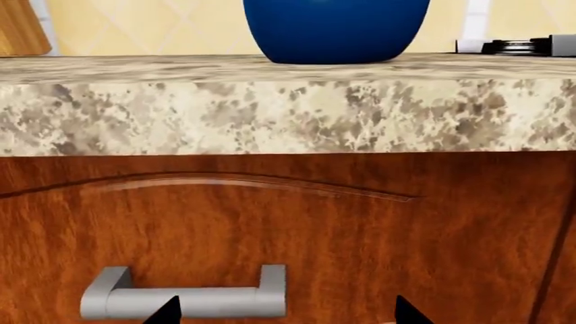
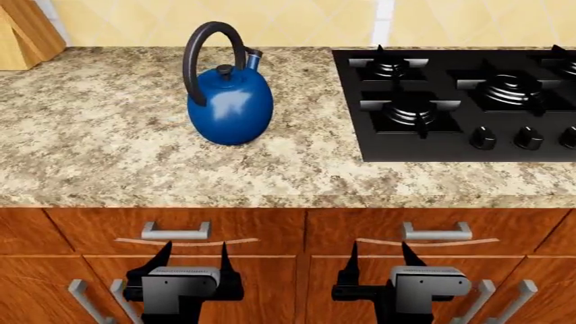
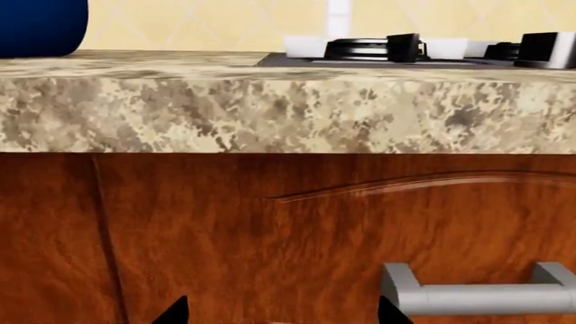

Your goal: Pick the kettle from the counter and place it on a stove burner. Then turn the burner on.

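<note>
The blue kettle (image 2: 231, 101) stands upright on the granite counter (image 2: 108, 148), left of the black stove (image 2: 450, 145); its round body (image 1: 336, 28) also shows in the left wrist view. The closest burner (image 2: 411, 112) sits at the stove's front left, with knobs (image 2: 483, 138) along the front edge. Both grippers hang below the counter edge, facing the cabinet fronts. My left gripper (image 2: 193, 258) is open and empty, roughly under the kettle. My right gripper (image 2: 382, 258) is open and empty, below the stove's left side.
A wooden knife block (image 2: 25, 35) stands at the counter's back left. Metal drawer handles (image 2: 175, 233) (image 2: 436, 233) jut from the reddish cabinets just above the grippers. More burners (image 2: 508, 88) lie to the right. Tiled wall behind.
</note>
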### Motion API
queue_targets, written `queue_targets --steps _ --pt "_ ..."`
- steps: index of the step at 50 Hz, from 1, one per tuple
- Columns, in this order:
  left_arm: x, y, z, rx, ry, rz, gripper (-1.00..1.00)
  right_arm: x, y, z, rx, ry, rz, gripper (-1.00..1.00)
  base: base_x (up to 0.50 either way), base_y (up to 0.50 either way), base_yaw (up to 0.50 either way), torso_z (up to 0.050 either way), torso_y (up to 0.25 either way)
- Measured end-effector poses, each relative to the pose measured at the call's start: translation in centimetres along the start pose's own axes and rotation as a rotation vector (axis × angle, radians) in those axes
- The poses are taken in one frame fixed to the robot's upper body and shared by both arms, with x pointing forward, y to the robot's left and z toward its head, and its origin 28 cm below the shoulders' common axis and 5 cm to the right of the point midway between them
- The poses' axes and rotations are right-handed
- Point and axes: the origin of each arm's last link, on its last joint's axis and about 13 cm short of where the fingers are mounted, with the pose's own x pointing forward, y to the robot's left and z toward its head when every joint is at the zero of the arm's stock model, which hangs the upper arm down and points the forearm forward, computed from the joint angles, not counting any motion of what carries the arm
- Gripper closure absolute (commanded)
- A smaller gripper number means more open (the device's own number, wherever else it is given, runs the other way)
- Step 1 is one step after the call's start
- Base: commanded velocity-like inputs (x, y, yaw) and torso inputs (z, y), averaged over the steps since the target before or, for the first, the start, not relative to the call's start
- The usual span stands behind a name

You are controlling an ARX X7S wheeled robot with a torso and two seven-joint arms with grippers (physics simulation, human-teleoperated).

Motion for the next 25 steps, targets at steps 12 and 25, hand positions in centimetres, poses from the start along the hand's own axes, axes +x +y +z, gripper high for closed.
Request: queue_targets --steps 12,25 --pt "-0.02 -0.08 0.03 -0.004 -0.006 -0.005 -1.0 0.03 -0.09 0.02 0.003 -0.002 -0.005 -1.0 0.0 0.0 0.0 0.028 0.0" --pt "-0.01 -0.11 0.03 -0.006 -0.003 -0.007 -1.0 0.05 -0.11 0.04 0.006 -0.001 -0.003 -1.0 0.0 0.0 0.0 0.05 0.0"
